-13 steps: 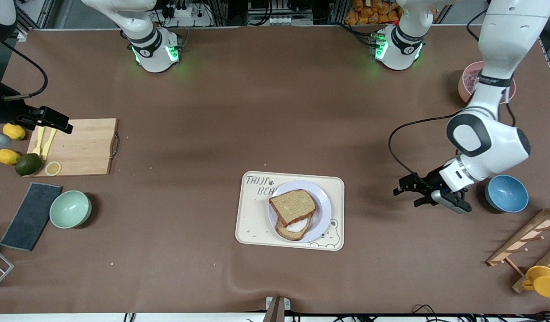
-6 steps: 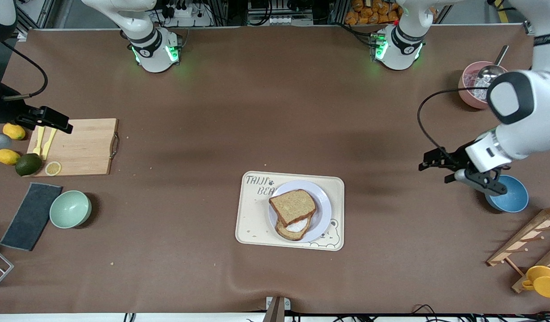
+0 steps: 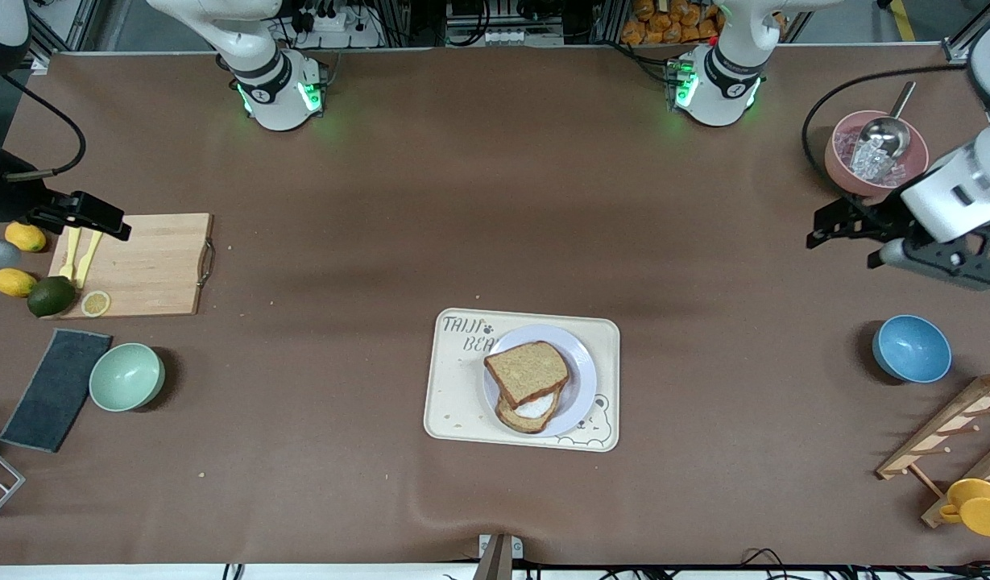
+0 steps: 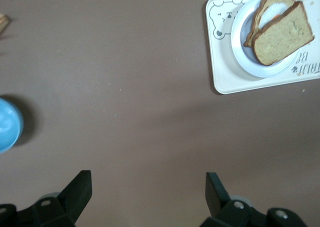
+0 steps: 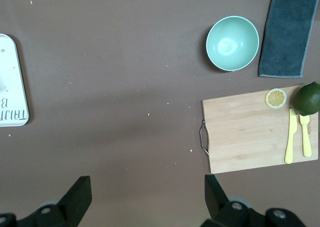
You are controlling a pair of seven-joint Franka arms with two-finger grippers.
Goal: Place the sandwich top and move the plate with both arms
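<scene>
The front view takes in the whole table (image 3: 382, 201). Near the middle of its camera-side half lies the cream tray (image 3: 454, 403), and on the tray sits the plate (image 3: 579, 379) with two bread slices: the sandwich top (image 3: 527, 372) lies askew on the egg slice (image 3: 531, 411), whose white egg peeks out at the camera-side edge.

The left wrist view shows the same stack from above, sandwich top (image 4: 280, 34) on plate (image 4: 250, 52) on tray (image 4: 225, 72), plus a sliver of the blue bowl (image 4: 7, 124). The right wrist view catches only the tray's end (image 5: 12, 87) but gives the cutting board (image 5: 245, 132) with one lemon slice (image 5: 276, 98), one avocado (image 5: 307, 98) and two yellow utensils (image 5: 291, 137), beside the green bowl (image 5: 232, 43) and grey cloth (image 5: 290, 32).

Only the front view shows the pink bowl (image 3: 845, 173) with a metal scoop (image 3: 885, 133), two lemons (image 3: 15, 282) and a wooden rack (image 3: 946, 443) with a yellow cup (image 3: 978, 506).

The left gripper (image 3: 845, 234) hangs with fingers wide and empty over the left arm's end of the table, between the pink and blue bowls, its forearm reaching in from the edge. The right gripper (image 3: 100, 219) waits over the cutting board's corner at the right arm's end, fingers spread wide, holding nothing.
</scene>
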